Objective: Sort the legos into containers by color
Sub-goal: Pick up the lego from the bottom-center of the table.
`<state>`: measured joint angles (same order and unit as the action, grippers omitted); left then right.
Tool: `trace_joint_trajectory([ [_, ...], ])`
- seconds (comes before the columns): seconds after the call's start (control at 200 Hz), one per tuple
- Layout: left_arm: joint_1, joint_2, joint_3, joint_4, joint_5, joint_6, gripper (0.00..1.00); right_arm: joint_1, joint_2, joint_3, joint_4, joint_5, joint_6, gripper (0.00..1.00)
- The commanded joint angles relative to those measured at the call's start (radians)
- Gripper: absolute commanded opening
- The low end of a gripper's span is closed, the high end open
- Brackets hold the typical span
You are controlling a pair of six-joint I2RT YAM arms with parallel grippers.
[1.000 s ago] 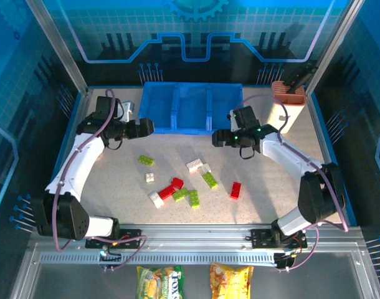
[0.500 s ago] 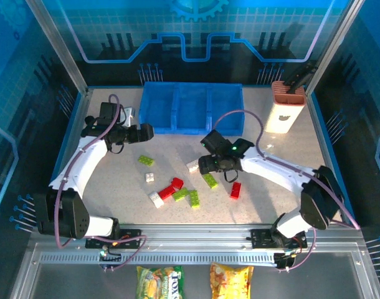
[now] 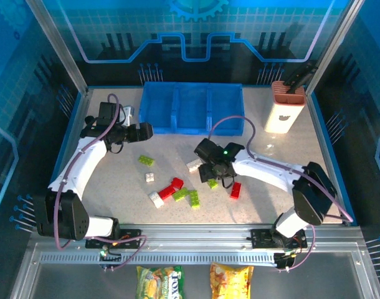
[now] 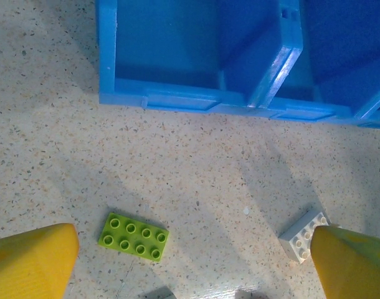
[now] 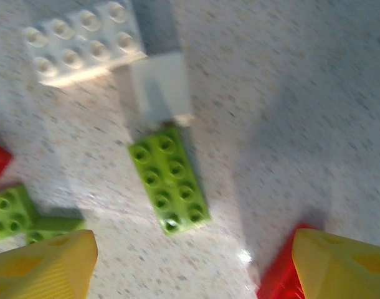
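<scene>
Top view: the blue tray [image 3: 191, 118] stands at the far centre of the table [image 3: 283, 162], its 3 compartments side by side. The legos [image 3: 180, 194] lie scattered on the table near of the tray, all outside it. The left gripper [image 3: 146, 130] hangs by the tray's near left corner. The right gripper [image 3: 210, 167] sits low over the right of the scatter, just far of a lime brick [image 3: 212, 183].

Left wrist view: the fingers [image 4: 31, 258] are spread wide with nothing held. A green brick [image 4: 133, 235] lies flat between them, nearer the left finger. A white brick [image 4: 304, 235] sits just beside the right finger.

Right wrist view: the fingers [image 5: 43, 261] are spread, gripping nothing. The lime brick [image 5: 169, 179] lies between them, a red brick [image 5: 283, 274] beside the right fingertip.
</scene>
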<state>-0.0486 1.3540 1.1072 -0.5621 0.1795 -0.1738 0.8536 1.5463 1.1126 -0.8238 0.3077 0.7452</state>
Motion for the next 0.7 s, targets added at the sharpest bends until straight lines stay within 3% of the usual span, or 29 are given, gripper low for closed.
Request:
trace_joint_trajectory([
  [0.0,0.006,-0.016,-0.011,0.011,-0.006,0.019,0.97,-0.013,-0.1,-0.074,-0.092,0.072,0.158,0.83],
  [0.325,0.007,-0.004,-0.009,0.008,0.0,0.019,0.97,-0.08,-0.323,-0.342,-0.05,0.057,0.328,0.75],
  [0.695,0.007,0.005,-0.009,0.005,0.0,0.015,0.97,-0.089,-0.245,-0.383,0.096,-0.035,0.329,0.66],
])
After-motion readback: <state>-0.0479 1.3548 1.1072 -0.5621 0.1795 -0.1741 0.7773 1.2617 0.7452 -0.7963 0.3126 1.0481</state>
